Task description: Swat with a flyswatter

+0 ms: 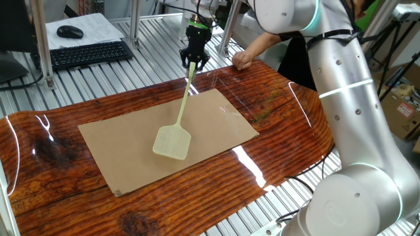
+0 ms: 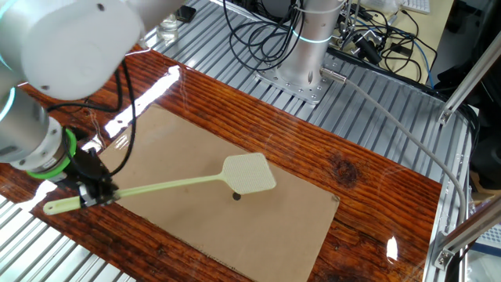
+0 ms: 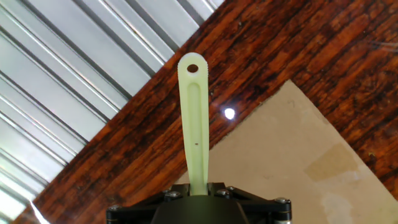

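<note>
The pale yellow-green flyswatter [image 1: 180, 115] slants over the cardboard sheet [image 1: 216, 121]. Its square mesh head [image 1: 172, 143] hangs just above the sheet's middle, with its shadow below. In the other fixed view the head [image 2: 249, 173] is over a small dark spot [image 2: 236, 196] on the sheet. My gripper [image 1: 194, 62] is shut on the handle near its end, above the table's far edge. It also shows in the other fixed view [image 2: 92, 190]. In the hand view the handle end [image 3: 193, 118], with its hanging hole, sticks out past my gripper [image 3: 198, 186].
The cardboard lies on a glossy wooden table [image 1: 59, 151] on a slatted metal bench [image 1: 151, 39]. A keyboard [image 1: 88, 54] and mouse [image 1: 69, 31] sit at the far left. A person's hand [image 1: 241, 59] rests on the table's far edge. A second arm's base [image 2: 301, 70] and cables stand beyond.
</note>
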You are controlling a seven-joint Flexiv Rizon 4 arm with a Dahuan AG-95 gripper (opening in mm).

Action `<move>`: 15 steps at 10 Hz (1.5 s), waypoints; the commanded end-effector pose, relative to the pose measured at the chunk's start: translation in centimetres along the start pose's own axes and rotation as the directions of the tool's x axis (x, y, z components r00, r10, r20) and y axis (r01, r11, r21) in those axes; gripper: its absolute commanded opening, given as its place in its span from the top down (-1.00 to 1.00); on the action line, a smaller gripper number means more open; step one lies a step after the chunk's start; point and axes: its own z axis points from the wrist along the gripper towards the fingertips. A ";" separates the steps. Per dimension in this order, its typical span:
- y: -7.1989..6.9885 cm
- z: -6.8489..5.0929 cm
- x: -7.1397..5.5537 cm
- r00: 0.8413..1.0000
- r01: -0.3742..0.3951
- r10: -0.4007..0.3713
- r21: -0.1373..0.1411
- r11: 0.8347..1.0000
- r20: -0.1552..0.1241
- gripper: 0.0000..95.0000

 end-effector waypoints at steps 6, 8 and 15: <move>-0.3 0.0 -0.5 0.984 0.059 -0.040 -0.108 0.992 0.172 1.00; -0.5 0.1 -0.4 0.982 0.078 -0.057 -0.110 0.991 0.182 1.00; -0.8 0.1 0.5 0.973 0.159 -0.141 -0.087 0.983 0.185 1.00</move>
